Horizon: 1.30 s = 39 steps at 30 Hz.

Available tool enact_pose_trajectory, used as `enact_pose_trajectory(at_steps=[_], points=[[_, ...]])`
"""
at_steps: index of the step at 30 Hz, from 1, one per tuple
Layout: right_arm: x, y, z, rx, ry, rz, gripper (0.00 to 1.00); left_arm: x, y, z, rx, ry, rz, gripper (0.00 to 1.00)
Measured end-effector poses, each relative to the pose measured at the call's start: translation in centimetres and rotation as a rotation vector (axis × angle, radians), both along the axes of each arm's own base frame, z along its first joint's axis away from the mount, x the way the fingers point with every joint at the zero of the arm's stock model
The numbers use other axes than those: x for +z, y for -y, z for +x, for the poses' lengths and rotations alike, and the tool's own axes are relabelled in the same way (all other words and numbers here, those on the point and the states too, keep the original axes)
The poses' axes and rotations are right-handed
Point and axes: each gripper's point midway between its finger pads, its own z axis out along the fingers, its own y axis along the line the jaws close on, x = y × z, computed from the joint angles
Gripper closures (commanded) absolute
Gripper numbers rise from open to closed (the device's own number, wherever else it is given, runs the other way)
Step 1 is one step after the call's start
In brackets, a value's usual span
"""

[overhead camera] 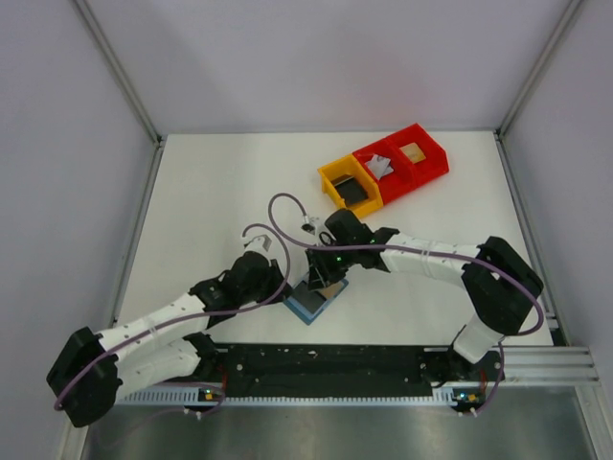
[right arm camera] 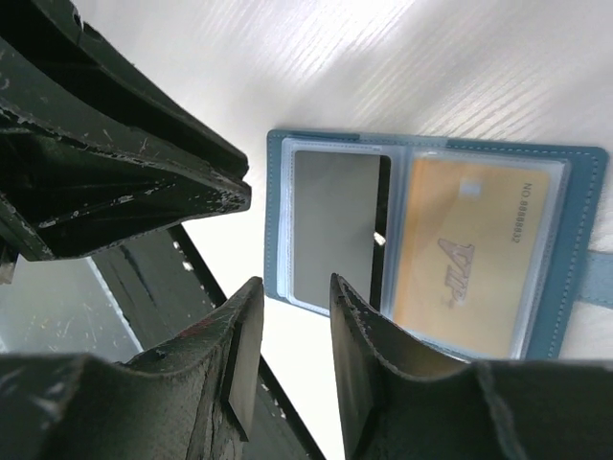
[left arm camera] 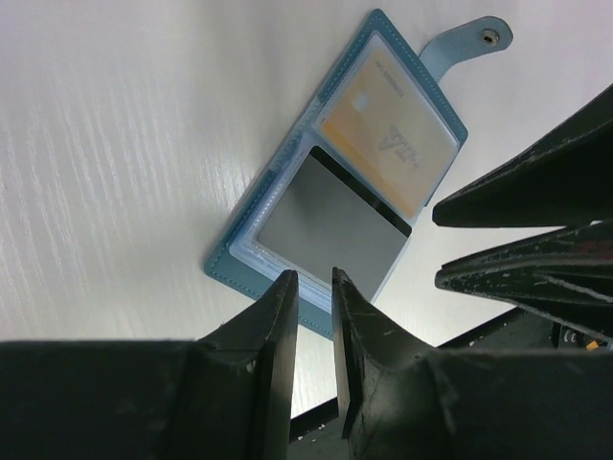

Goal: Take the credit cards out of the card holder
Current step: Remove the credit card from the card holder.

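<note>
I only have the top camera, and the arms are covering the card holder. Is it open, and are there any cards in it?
Observer: Yes. The card holder lies open flat, inside facing up.
Operator: How many cards show?
Observer: Two, side by side: a tan-yellow card and a grey card.
Operator: Has the right claw got hold of one?
Observer: No. The right claw has its fingers apart at the holder's edge beside the grey card, with no card between them.
</note>
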Motion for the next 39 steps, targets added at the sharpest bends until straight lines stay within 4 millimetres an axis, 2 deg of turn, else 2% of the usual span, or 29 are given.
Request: enact_pose_trajectory(at_steps=[6,9,13,17,23,39], points=[[0.4,0.2,1.8,-0.041,0.008,0.049,0.73,-0.5,0.4,0.0,-0.013,-0.016,0.001,0.75],[0.2,0.8,3.0,-0.076,-0.01,0.073,0.74,-1.6,0.9,-0.3,-0.036,-0.058,0.015,0.75],[-0.7,0.7,3.8,-0.083,-0.04,0.096,0.75,-3.1,1.1,-0.7,-0.056,-0.105,0.035,0.76],[-2.3,0.7,3.6,-0.081,-0.086,0.097,0.75,-3.9,1.4,-1.0,-0.072,-0.136,0.041,0.77],[-4.0,1.1,3.3,-0.085,-0.137,0.093,0.75,-4.0,1.9,-0.8,-0.082,-0.142,0.032,0.77],[-4.9,1.0,3.2,-0.077,-0.19,0.132,0.8,-4.1,2.1,-0.7,-0.09,-0.144,0.036,0.77]])
